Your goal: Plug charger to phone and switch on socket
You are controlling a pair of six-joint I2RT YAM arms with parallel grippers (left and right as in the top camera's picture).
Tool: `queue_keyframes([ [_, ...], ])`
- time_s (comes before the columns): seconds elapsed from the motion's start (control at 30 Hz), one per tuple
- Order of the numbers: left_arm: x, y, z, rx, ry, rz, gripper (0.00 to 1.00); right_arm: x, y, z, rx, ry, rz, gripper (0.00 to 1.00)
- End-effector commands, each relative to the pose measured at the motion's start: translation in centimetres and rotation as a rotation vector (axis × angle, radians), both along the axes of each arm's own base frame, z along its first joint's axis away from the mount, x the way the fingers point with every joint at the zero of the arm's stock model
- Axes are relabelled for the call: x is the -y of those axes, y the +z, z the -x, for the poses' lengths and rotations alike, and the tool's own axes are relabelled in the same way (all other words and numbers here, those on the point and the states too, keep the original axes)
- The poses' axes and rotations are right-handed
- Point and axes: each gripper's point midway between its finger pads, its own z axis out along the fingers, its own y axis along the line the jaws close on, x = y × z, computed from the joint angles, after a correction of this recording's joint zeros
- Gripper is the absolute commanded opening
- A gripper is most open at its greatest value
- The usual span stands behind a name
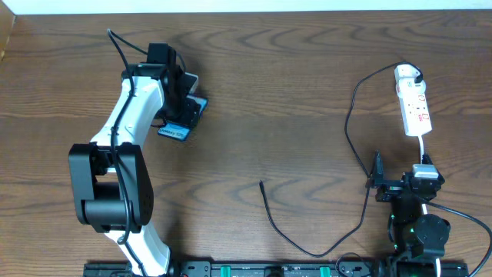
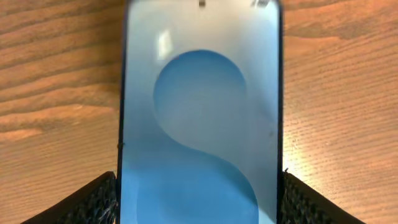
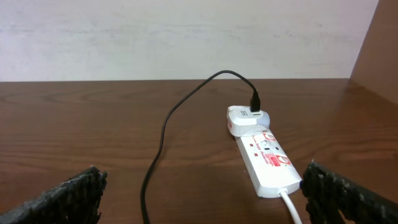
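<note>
1. The left gripper sits far to the left of the power strip, at about the same depth on the wooden table.
2. Its 2 fingers are closed on the phone, with 1 textured pad against each long edge.
3. The phone shows a pale blue screen with a darker blue circle and curve. In the overhead view its blue face sticks out slantwise from under the gripper.
4. I cannot tell whether the phone rests on the wood or is lifted off it.
5. The right gripper sits just in front of the power strip's near end and points toward it.
6. Its claw is spread wide and holds nothing. The 2 pads show only at the outer corners of the right wrist view.
7. The power strip is white with red markings and lies lengthwise away from the right gripper. Its white cord leaves the near end.
8. A white adapter is plugged in at the strip's far end.
9. The black charger cable rises from the adapter and arcs left of the strip.
10. Overhead, the cable runs down past the right gripper and loops along the table's near edge.
11. Its plug tip lies loose on the wood, left of and nearer than the strip, well apart from the phone.
12. The switch positions are too small to read.
</note>
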Motion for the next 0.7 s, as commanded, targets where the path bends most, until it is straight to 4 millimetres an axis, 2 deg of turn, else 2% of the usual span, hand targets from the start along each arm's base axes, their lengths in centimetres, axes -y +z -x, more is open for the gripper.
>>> queue_keyframes([
  [0.0,0.2,0.7,0.2,0.006,0.002,0.023,0.08,-0.2,-0.2,0.0,-0.006,0.008,0.007,0.99],
  [0.2,0.2,0.1,0.8,-0.014,0.002,0.023,0.08,-0.2,-0.2,0.0,-0.006,0.008,0.007,0.99],
  [0.67,0.4,-3.5,2.5,-0.101,0.003,0.032,0.08,-0.2,-0.2,0.0,-0.006,0.008,0.007,0.99],
])
